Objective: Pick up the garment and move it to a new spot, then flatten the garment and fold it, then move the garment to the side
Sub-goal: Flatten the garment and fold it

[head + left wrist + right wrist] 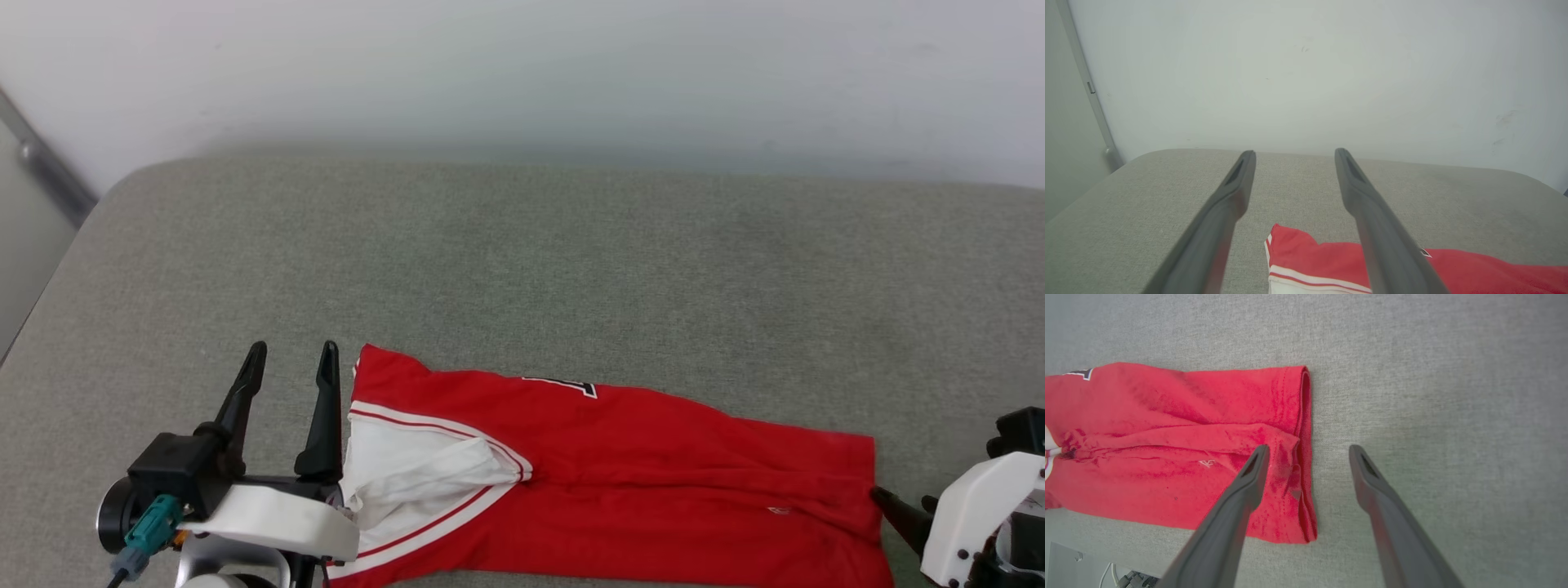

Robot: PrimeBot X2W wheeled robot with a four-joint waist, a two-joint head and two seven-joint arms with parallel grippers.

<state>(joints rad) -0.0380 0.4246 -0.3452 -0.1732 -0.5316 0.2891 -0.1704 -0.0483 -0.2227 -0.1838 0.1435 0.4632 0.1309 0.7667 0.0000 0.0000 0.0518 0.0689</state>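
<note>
The garment (653, 457) lies on the grey cloth-covered table (522, 245) near its front edge. It is folded into a long red band with a white sleeve and striped trim at its left end; a bit of black-and-white print peeks out at the far edge. My left gripper (294, 349) stands open just left of the sleeve end, its fingers holding nothing. In the left wrist view the left gripper (1294, 152) points over the red corner of the garment (1298, 253). My right gripper (1309, 449) hangs open above the hem of the garment (1167, 416), one finger (1249, 482) over the cloth and the other over bare table.
A white wall (522, 73) rises behind the table, with a grey rail (49, 171) at the far left. The table's left edge (49, 286) runs diagonally there. Wide bare cloth surface stretches beyond and to the right of the garment. Cables (1126, 577) show below the table's front edge.
</note>
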